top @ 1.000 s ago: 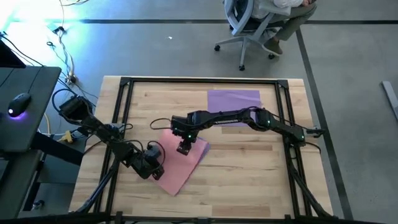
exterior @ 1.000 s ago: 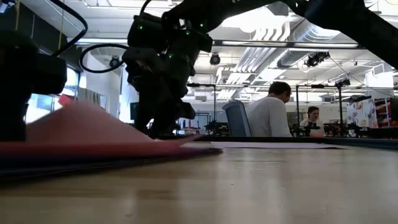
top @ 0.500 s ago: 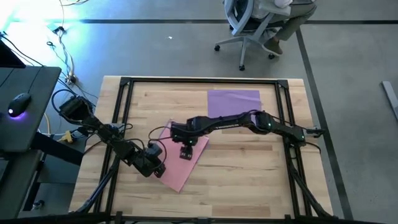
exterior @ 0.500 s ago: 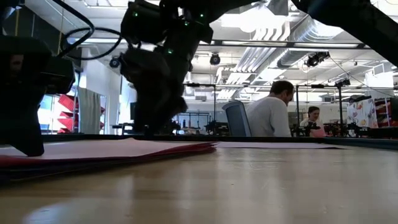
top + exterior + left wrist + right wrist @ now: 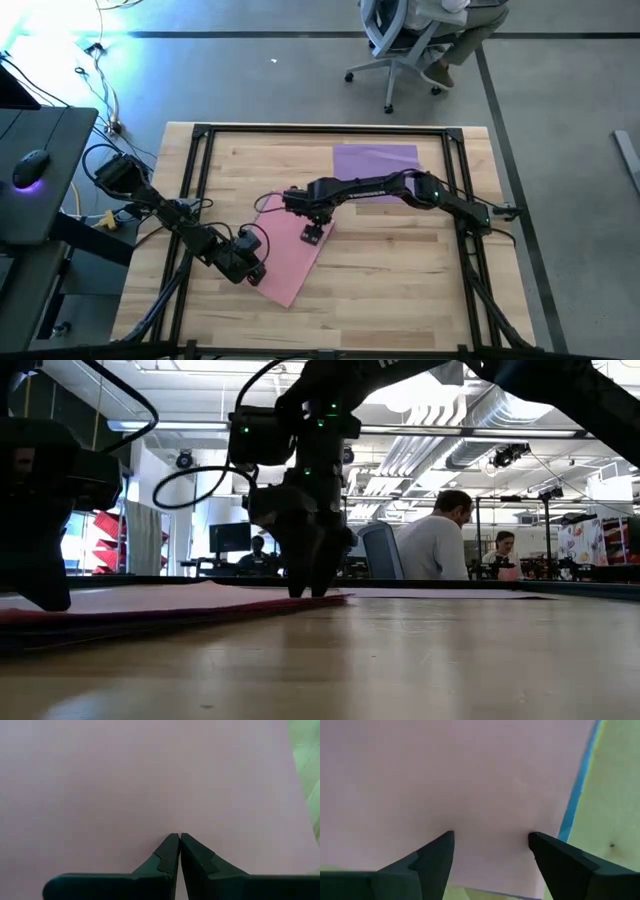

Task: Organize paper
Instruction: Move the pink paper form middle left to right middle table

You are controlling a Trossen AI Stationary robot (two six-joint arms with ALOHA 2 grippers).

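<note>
- On the wooden table point(image 5: 400, 270), your pink sheet point(image 5: 290, 262) lies skewed near the middle, a blue sheet's edge point(image 5: 575, 790) peeking from under it, while a purple sheet point(image 5: 375, 165) sits squared off toward the far side, well apart.
- Over the pink sheet's far corner, your right gripper point(image 5: 312, 234) points straight down with its fingers spread wide and nothing between them; both tips point(image 5: 442, 842) sit at the paper's surface, a stance that looks meant for pinching the top sheet.
- At the pink sheet's near-left edge, your left gripper point(image 5: 252, 270) rests with its fingers point(image 5: 170, 850) closed flat together, holding nothing; by the look of it, it pins the stack so the sheets below stay put.
- Beyond the table, people sit at desks in the room, and an office chair point(image 5: 395, 45) stands on the floor.
- No brand, label or writing can be read on the paper or the arms.
</note>
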